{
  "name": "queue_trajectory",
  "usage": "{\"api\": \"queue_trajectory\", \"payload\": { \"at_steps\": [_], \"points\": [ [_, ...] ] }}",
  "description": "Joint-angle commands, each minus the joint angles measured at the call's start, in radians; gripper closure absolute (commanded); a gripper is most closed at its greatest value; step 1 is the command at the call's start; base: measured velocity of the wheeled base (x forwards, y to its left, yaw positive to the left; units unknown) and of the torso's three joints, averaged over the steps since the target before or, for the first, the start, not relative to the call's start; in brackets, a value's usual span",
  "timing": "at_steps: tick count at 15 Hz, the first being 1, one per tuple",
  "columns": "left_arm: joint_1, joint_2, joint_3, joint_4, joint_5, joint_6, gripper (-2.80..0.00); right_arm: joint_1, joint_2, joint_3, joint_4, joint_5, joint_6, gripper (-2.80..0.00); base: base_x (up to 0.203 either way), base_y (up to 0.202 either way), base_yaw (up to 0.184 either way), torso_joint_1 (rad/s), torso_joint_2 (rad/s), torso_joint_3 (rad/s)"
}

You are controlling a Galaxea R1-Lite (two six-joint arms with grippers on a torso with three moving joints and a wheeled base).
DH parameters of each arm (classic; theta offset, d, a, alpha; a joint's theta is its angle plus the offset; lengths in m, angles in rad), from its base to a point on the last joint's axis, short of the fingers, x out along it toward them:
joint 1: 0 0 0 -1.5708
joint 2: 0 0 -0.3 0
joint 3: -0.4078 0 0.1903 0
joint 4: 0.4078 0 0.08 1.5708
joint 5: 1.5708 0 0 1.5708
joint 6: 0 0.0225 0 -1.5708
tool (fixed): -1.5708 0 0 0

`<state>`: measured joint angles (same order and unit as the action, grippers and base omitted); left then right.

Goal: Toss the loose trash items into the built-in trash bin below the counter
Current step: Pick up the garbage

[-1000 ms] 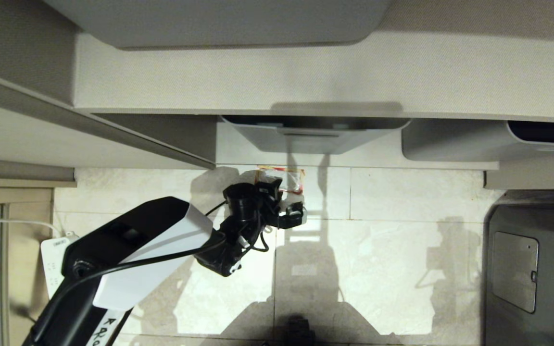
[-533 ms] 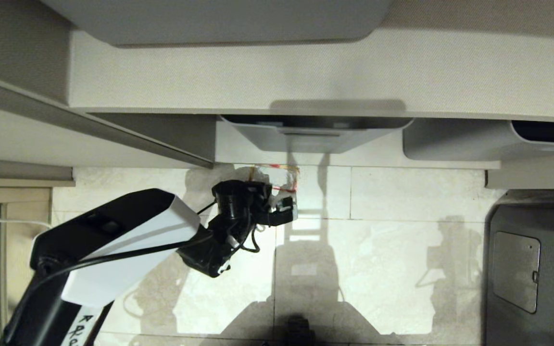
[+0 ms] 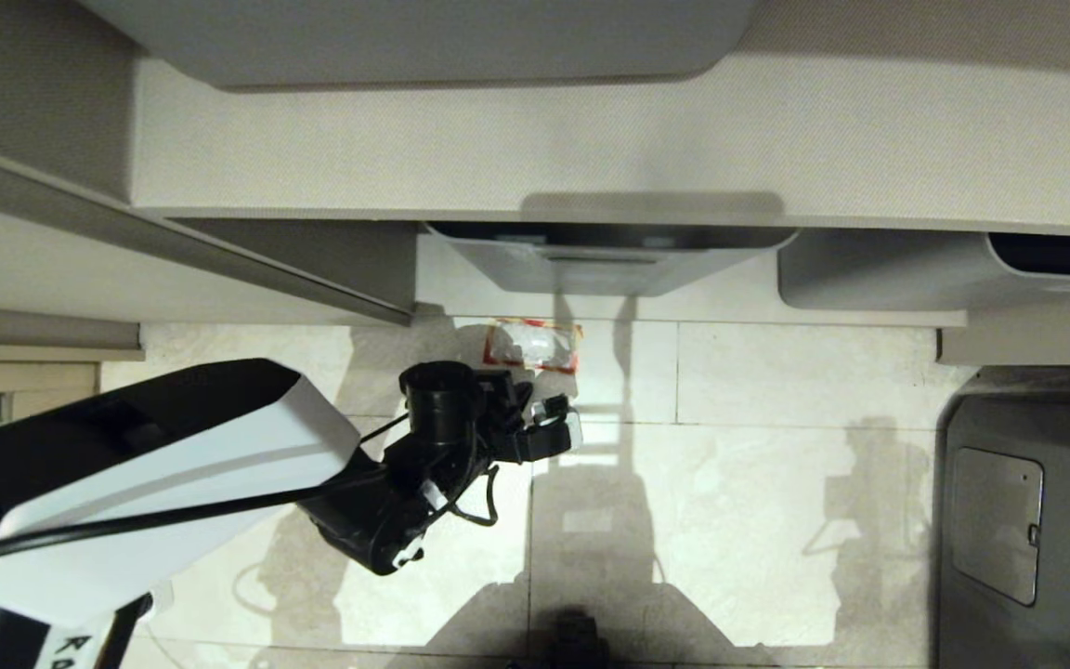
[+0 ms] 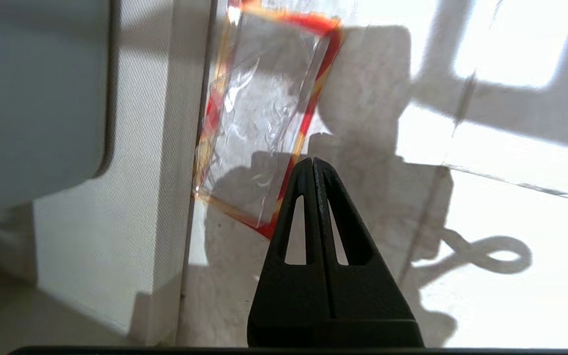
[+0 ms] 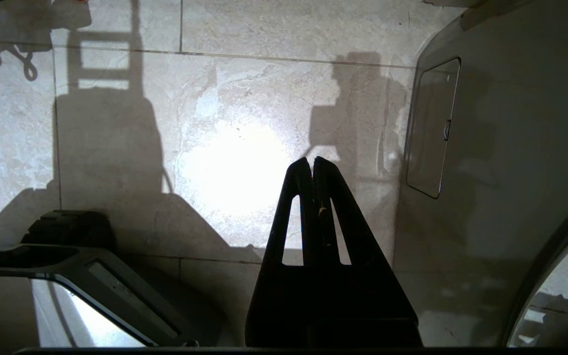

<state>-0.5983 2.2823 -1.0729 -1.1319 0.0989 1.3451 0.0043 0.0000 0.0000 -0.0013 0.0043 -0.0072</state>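
Note:
A clear red-and-yellow-edged wrapper (image 3: 533, 345) lies flat on the pale floor tiles, against the foot of the beige shelving; the left wrist view shows the wrapper (image 4: 259, 123) just beyond my fingertips. My left gripper (image 3: 554, 415) hangs a little nearer to me than the wrapper. It (image 4: 312, 159) is shut, with nothing visible between its fingers. My right gripper (image 5: 312, 160) is shut and empty over bare tile, outside the head view. The built-in trash bin and the counter are out of view.
Beige shelves (image 3: 591, 139) fill the far side, with grey tubs (image 3: 609, 265) (image 3: 879, 274) on the lowest level just behind the wrapper. A dark grey unit with a small hatch (image 3: 995, 520) stands at the right. A white cable (image 3: 24, 429) runs along the left.
My left gripper closed at the wrapper, which rose and crumpled at one edge. The arm then drew back toward me, and the wrapper now lies flat on the floor, apart from the fingers.

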Motion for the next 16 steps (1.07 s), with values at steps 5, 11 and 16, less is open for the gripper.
{"api": "queue_trajectory", "payload": {
  "at_steps": [5, 11, 16],
  "points": [
    [0.002, -0.029, 0.016, -0.006, -0.001, 0.005, 0.0, 0.0, -0.001, 0.0, 0.0, 0.0, 0.0, 0.0, 0.0, 0.0, 0.0, 0.0, 0.0, 0.0],
    [0.004, -0.025, 0.033, -0.009, -0.002, 0.009, -2.8, 0.0, -0.002, 0.0, 0.0, 0.0, 0.0, 0.0, 0.0, 0.0, 0.0, 0.0, 0.0, 0.0],
    [0.005, -0.008, 0.07, -0.12, -0.01, 0.032, -2.8, 0.001, 0.0, 0.0, 0.0, 0.0, 0.0, 0.0, 0.0, 0.0, 0.0, 0.0, 0.0, 0.0]
  ]
}}
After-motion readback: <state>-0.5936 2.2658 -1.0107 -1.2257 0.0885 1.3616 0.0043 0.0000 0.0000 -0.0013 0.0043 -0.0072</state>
